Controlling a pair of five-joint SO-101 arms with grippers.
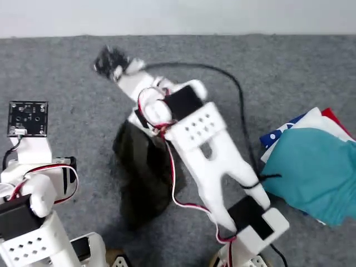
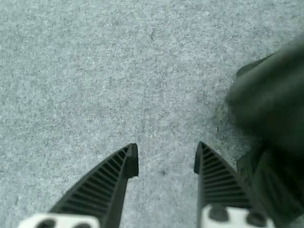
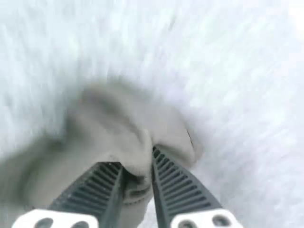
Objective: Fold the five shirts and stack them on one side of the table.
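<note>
The right gripper [image 3: 137, 164] is pinching a bunched fold of soft grey-brown shirt fabric [image 3: 118, 118] between its two black ribbed fingers [image 3: 178, 190], which are sitting close together with the cloth wedged in the narrow gap. The fabric is bulging out past the fingertips, and the pale, fuzzy grey worktop [image 3: 228, 71] is lying all around it.

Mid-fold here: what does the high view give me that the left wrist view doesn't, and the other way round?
High view adds: the pile of shirts, teal on top, at one side of the table, and a white arm stretched over the dark shirt. Left wrist view adds: the left gripper, open, over bare table beside that shirt. Shared: the dark shirt and the gray table surface.
</note>
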